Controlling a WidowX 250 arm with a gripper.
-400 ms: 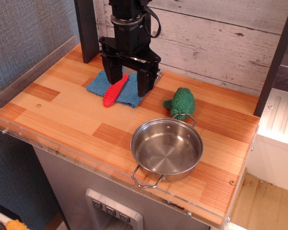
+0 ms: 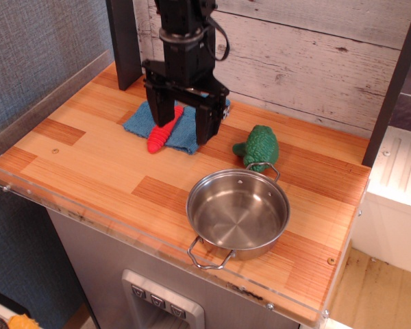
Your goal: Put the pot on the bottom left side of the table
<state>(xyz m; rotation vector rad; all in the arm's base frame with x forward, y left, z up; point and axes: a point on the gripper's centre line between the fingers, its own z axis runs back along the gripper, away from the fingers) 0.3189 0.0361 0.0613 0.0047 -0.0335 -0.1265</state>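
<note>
Since the earlier frame the gripper (image 2: 183,123) has shifted slightly toward the lower part of the frame; nothing else has changed place. Its two dark fingers (image 2: 160,110) are spread wide and hold nothing. They hang above the cloth (image 2: 183,136), straddling the upper end of the red toy (image 2: 162,132); the tips do not touch the cloth.

Going left to right, one blue cloth lies in the upper middle of the table (image 2: 89,161), with one red ridged toy resting diagonally on it, its lower end reaching past the cloth's front edge onto the wood. One green toy (image 2: 259,147) lies right of the cloth, apart from it. One pot (image 2: 238,212) sits in the lower right of the frame, upright and empty, near the table's front edge. It has two wire handles: the far one lies just beside or touching the green toy, and the near one points toward the clear edge.

One arm (image 2: 185,31) descends nearly vertically from the top centre of the frame, with the fingers pointing straight down. The pot is well apart from the gripper.
</note>
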